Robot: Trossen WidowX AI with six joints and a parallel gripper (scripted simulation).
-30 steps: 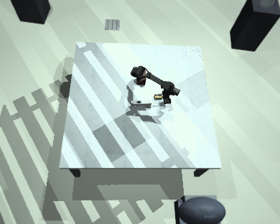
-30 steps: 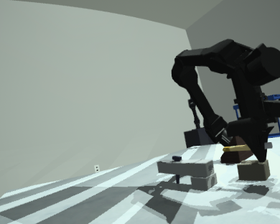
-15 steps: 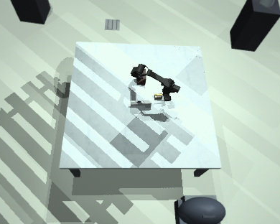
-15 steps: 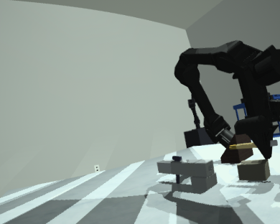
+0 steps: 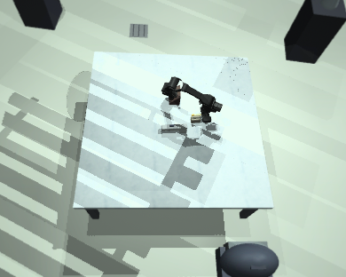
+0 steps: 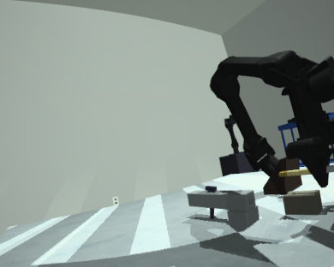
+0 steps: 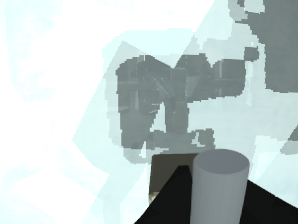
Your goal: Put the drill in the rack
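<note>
My gripper (image 5: pixel 206 119) (image 6: pixel 322 183) (image 7: pixel 198 175) is closed on the level drill (image 5: pixel 193 115) (image 6: pixel 295 172) (image 7: pixel 220 192); the rack (image 5: pixel 196 119) (image 6: pixel 302 203) (image 7: pixel 170 172) lies lower, just beside the fingertips.

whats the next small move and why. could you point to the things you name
I'd probably nudge the gripper (image 5: pixel 206 119) (image 6: pixel 320 173) (image 7: pixel 198 175) until the drill (image 5: pixel 193 115) (image 6: pixel 290 173) (image 7: pixel 220 192) lines up over the tan block (image 5: pixel 198 119) (image 6: pixel 302 203) (image 7: pixel 169 172), likely the rack, before lowering. The drill is held roughly level above it, away from the grey block (image 5: pixel 167 130) (image 6: pixel 220 199), but the wrist view shows the tan block peeking out to one side.
</note>
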